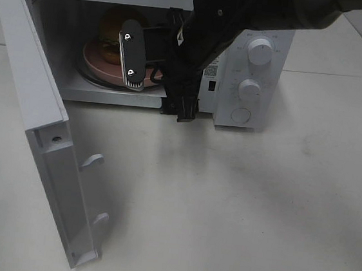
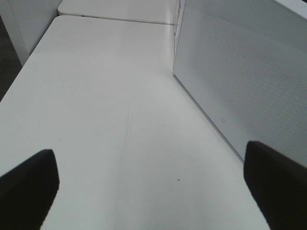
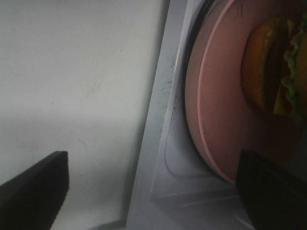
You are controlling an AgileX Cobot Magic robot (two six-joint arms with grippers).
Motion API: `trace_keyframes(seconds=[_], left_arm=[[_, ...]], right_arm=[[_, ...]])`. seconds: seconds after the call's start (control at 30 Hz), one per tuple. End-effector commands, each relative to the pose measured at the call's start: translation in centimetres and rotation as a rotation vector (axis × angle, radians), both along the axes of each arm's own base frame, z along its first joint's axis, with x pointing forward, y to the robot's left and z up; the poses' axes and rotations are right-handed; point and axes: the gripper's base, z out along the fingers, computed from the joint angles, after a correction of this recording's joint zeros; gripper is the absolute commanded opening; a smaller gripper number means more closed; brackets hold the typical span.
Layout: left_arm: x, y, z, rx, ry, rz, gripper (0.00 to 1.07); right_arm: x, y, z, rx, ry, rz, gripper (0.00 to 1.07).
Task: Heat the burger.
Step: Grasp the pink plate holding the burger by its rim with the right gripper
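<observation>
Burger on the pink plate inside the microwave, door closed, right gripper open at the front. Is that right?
Not quite: the door of the microwave stands wide open, as the exterior high view shows. The rest holds: the burger sits on the pink plate inside, and the right gripper is open at the front.

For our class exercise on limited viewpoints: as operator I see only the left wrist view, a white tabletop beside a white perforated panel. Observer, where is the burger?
Observer: The round golden-brown burger sits on a round pink plate inside the white microwave oven.
Operator: Is its door closed?
Observer: No, the white hinged door stands wide open.
Operator: And the right tool?
Observer: The right tool is open at the oven's mouth, beside the plate's rim.
</observation>
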Motion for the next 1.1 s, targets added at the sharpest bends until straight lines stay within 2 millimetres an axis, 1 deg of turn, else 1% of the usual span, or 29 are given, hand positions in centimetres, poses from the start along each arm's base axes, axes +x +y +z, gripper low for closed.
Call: trace_keyframes(seconds=[0.03,0.1,0.13,0.27,0.33,0.43,0.5,0.6,0.67,0.77,0.93,1.0,1.07,1.1], left_arm=[[-0.3,0.0,0.0,0.004,-0.025,0.001,1.0],[-0.3,0.0,0.0,0.004,-0.025,0.001,1.0],[-0.3,0.0,0.0,0.004,-0.025,0.001,1.0],[-0.3,0.0,0.0,0.004,-0.025,0.001,1.0],[-0.3,0.0,0.0,0.004,-0.025,0.001,1.0],[-0.3,0.0,0.0,0.004,-0.025,0.001,1.0],[-0.3,0.0,0.0,0.004,-0.025,0.001,1.0],[-0.3,0.0,0.0,0.004,-0.025,0.001,1.0],[-0.3,0.0,0.0,0.004,-0.025,0.001,1.0],[-0.3,0.0,0.0,0.004,-0.025,0.001,1.0],[-0.3,0.0,0.0,0.004,-0.025,0.001,1.0],[-0.3,0.0,0.0,0.004,-0.025,0.001,1.0],[-0.3,0.0,0.0,0.004,-0.025,0.001,1.0],[-0.3,0.0,0.0,0.004,-0.025,0.001,1.0]], right_arm=[[0.9,1.1,-0.5,0.015,-0.012,-0.001,0.89],[1.1,1.3,-0.7,0.016,-0.012,-0.002,0.89],[1.6,1.7,-1.0,0.025,-0.013,-0.01,0.89],[2.3,2.2,-1.3,0.042,-0.013,-0.026,0.88],[3.1,2.9,-2.0,0.055,-0.012,-0.033,0.87],[3.2,3.0,-2.1,0.058,-0.01,-0.034,0.87],[3.9,3.7,-2.8,0.063,-0.011,-0.037,0.86],[4.1,3.8,-2.9,0.065,-0.014,-0.037,0.86],[4.8,4.3,-3.4,0.061,-0.012,-0.04,0.85],[5.3,4.7,-3.7,0.055,-0.007,-0.045,0.84],[5.8,5.0,-4.3,0.05,0.0,-0.05,0.83],[6.5,5.6,-4.7,0.066,0.007,-0.074,0.82],[6.6,5.7,-4.9,0.07,0.011,-0.083,0.81],[7.0,5.7,-5.1,0.083,0.015,-0.106,0.79]])
